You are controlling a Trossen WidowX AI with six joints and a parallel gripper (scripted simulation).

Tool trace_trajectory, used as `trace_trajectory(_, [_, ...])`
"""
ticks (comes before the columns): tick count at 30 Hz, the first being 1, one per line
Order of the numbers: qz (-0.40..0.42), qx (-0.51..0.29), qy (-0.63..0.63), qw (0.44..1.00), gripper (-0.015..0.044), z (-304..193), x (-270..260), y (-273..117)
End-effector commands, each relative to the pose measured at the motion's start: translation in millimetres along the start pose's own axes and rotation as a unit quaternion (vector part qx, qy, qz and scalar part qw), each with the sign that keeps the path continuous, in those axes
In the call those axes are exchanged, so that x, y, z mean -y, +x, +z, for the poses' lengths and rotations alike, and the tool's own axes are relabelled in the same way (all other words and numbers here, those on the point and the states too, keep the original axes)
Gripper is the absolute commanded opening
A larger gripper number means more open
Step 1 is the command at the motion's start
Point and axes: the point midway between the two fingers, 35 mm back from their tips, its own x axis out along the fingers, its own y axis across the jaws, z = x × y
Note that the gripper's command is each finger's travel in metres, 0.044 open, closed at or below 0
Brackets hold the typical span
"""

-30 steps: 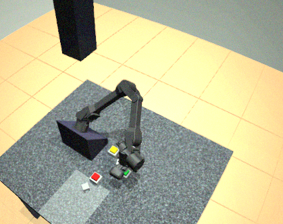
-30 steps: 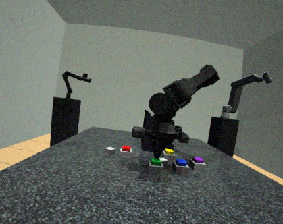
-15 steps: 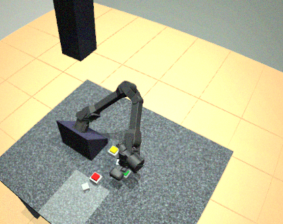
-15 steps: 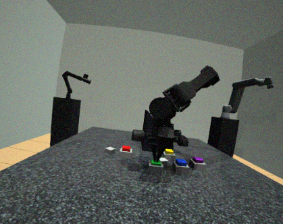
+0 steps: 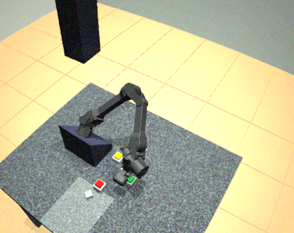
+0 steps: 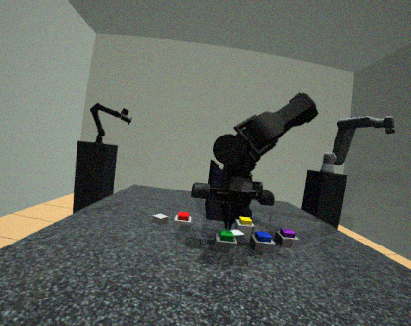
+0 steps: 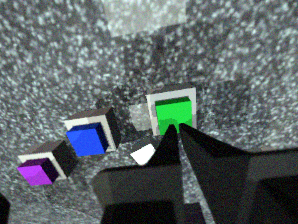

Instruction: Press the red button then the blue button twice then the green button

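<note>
Gripper (image 7: 175, 131) fingers pressed together, nothing between them, tips pointing down right over the green button (image 7: 173, 113). From the wrist view the tips overlap the button's near edge; can't tell if they're touching the cap.

Largest down:
- Grey speckled mat (image 5: 188, 168) under everything, with a lighter patch (image 5: 76, 208) toward its 7 o'clock corner in the top view.
- Arm (image 5: 139, 119) runs from the dark base block (image 5: 84, 144) up to an elbow, then straight down to the buttons.
- Button cluster, exterior view: green in front, blue button (image 6: 263, 237) just beside it at 3 o'clock, purple button (image 6: 287, 233) beyond blue on the same side. Yellow button (image 6: 245, 220) behind, at about 1 o'clock of green. Red button (image 6: 183, 215) well apart at 10 o'clock of green.
- Small white block (image 7: 144, 154) sits between green and blue, near the fingertips. Second white block (image 6: 160, 218) just beside red at its 9 o'clock.

In the top view the wrist hides blue and purple; only part of green shows.
</note>
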Motion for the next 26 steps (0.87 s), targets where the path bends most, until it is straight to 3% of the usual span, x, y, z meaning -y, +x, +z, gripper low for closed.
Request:
trace_trajectory(1, [-0.004,0.007,-0.006,1.000,0.0020,3.4,0.3,-16.3])
trace_trajectory(2, [-0.004,0.007,-0.006,1.000,0.0020,3.4,0.3,-16.3])
trace_trajectory(5, [-0.007,0.006,-0.005,1.000,0.0099,5.2,-20.8,-22.9])
trace_trajectory(16, [-0.007,0.007,-0.005,1.000,0.0387,-34.7,-178.4,-64.5])
trace_trajectory(20, [-0.001,0.006,-0.004,1.000,0.0400,-63.4,-217.4,-75.4])
trace_trajectory(26, [-0.001,0.005,-0.004,1.000,0.0400,-64.9,-219.1,-76.0])
